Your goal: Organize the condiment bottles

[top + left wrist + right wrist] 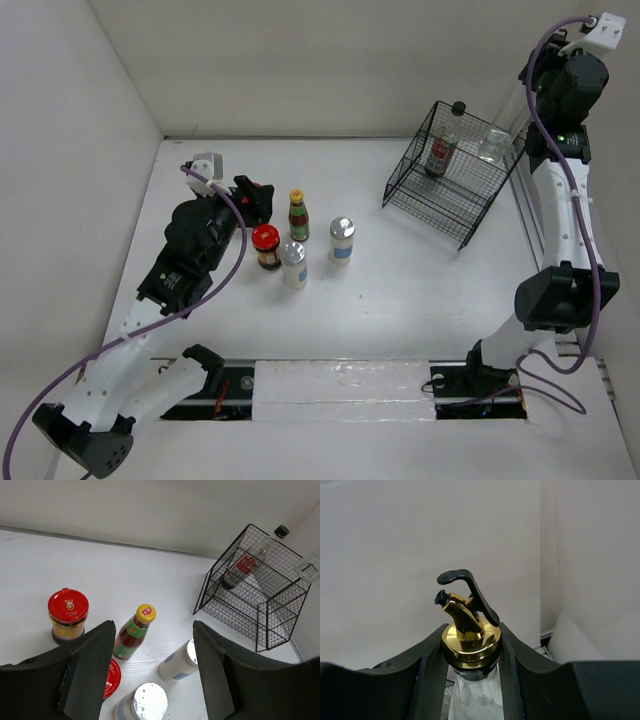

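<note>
My right gripper (471,647) is shut on the neck of the clear gold-capped glass bottle (465,616) and holds it at the right end of the black wire basket (440,195); the bottle also shows in the top view (494,147). A black-capped bottle (444,146) leans inside the basket. My left gripper (152,647) is open and empty, hovering over the group on the table. That group is the yellow-capped dark sauce bottle (134,632), two silver-lidded white shakers (179,662) (145,703) and two red-lidded jars (67,614) (113,678); my left finger partly hides the nearer jar.
White walls close the table at the back and left. The basket (260,607) stands at the back right, near the right arm (560,230). A metal rail (340,385) runs along the near edge between the arm bases.
</note>
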Action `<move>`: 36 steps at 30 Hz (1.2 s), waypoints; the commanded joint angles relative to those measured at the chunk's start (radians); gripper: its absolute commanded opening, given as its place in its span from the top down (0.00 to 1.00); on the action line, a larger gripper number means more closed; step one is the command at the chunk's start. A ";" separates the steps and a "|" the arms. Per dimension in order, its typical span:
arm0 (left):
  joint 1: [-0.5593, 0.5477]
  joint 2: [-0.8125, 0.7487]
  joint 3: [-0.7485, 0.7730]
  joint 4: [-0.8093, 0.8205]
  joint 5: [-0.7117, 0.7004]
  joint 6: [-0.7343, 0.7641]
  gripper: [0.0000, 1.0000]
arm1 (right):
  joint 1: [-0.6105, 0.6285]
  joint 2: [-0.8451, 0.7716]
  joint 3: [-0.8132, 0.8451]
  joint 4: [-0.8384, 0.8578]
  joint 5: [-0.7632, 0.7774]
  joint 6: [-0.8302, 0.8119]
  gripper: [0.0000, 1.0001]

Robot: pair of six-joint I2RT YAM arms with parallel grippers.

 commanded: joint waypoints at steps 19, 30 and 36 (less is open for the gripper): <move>0.004 0.005 -0.006 0.039 0.010 -0.005 0.41 | 0.038 0.052 -0.028 0.276 0.248 -0.025 0.81; 0.004 0.005 -0.006 0.039 0.010 -0.005 0.41 | 0.081 0.033 -0.241 0.371 0.302 -0.054 0.81; 0.004 0.005 -0.006 0.039 0.010 -0.005 0.41 | 0.110 0.024 -0.332 0.409 0.357 -0.054 0.81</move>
